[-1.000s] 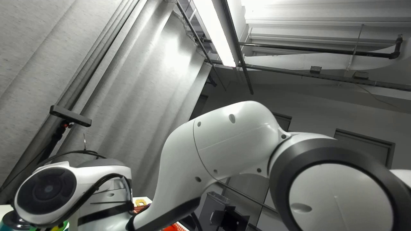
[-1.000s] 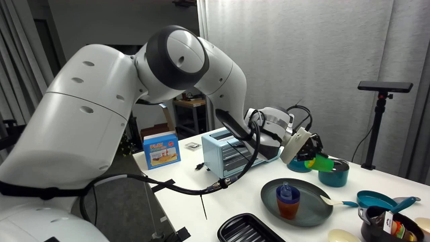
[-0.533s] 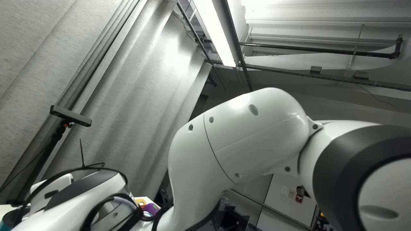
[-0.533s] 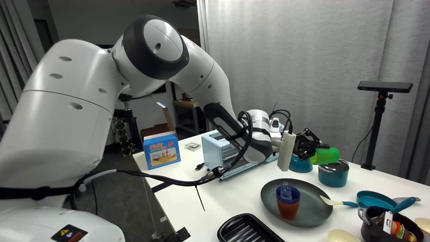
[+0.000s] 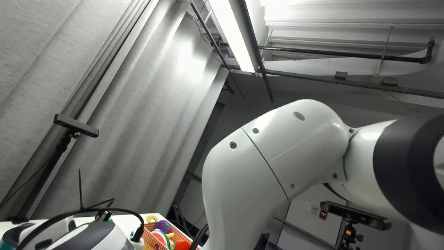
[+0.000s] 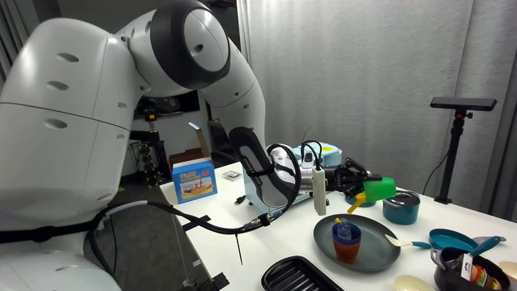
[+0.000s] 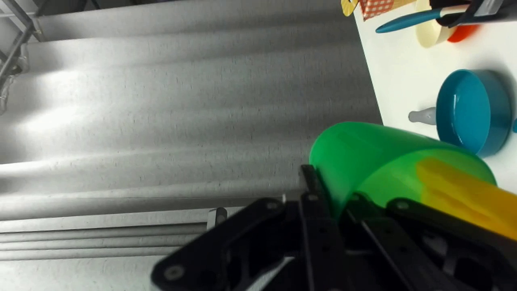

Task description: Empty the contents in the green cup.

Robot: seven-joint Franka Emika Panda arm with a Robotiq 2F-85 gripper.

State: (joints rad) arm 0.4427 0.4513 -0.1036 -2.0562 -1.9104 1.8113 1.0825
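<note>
Large letters spelling PLAY are showing on the blue box (image 6: 194,181) at the far left of the white table (image 6: 274,244); the line beneath is coming out too small to read surely. FRANKA is running along the dark band of the arm (image 6: 185,44). A white tag (image 6: 465,267) in the black pot (image 6: 444,279) is carrying print too small to make out.

The gripper (image 7: 332,188) is pinching the wall of the green cup (image 6: 380,189) near its rim and is holding it above the table, tipped on its side, its mouth facing back toward the arm. Compared with half a second ago, the green cup is sitting farther left in an exterior view, and a yellow piece (image 6: 357,203) is now poking out of its mouth, slanting downward. A small yellow bit (image 6: 337,220) is newly showing beside the rim of the blue cup (image 6: 355,236); whether it is falling or resting I cannot tell.

A gray plate (image 6: 377,247) is bearing an orange cup (image 6: 346,251), with the blue cup sitting nested in it and a clear bottle (image 6: 344,231) sticking up. A black grill pan (image 6: 301,279) is lying near the plate; a teal pot (image 6: 400,212) is standing beyond it. A pale blue toaster oven (image 6: 251,188) is standing partly hidden behind the arm. In an exterior view a red-checked basket (image 5: 149,238) is holding toy food (image 5: 163,226). A gray curtain (image 6: 363,81) is hanging in both exterior views, and a ceiling lamp (image 5: 232,34) is glowing overhead.
</note>
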